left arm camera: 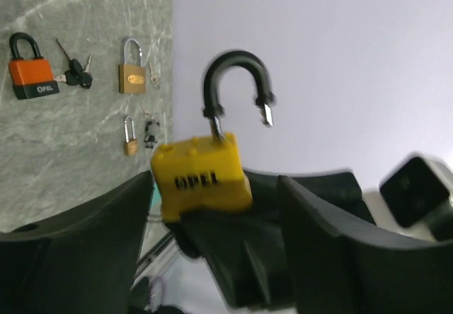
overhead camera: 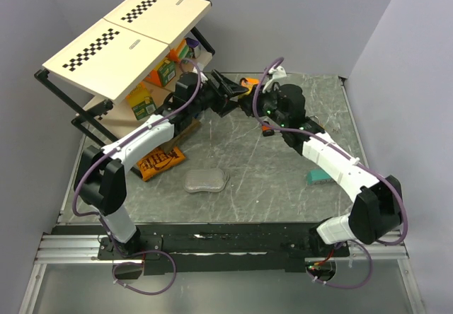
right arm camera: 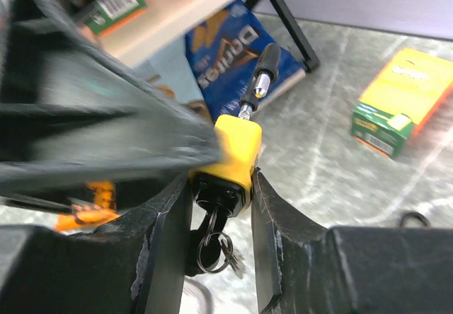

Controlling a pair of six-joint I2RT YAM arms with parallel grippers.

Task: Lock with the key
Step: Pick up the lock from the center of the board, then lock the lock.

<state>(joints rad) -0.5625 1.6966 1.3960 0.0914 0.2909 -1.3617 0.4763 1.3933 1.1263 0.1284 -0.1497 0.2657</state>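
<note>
A robotics lab cell: plain lilac walls (overhead camera: 297, 17) enclose a grey marbled tabletop (overhead camera: 269, 179). Cream boards printed with black checkerboard strips (overhead camera: 127, 38) tilt over its far-left corner.

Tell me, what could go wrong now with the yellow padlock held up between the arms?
The yellow padlock sits only by its lower end in the right tool; with the left tool open, it might twist or slip out.
Its shackle is open, and pushing it shut could lever the lock out of that grip.
The keys hang below, deep inside that tool, so turning them may be awkward.
</note>
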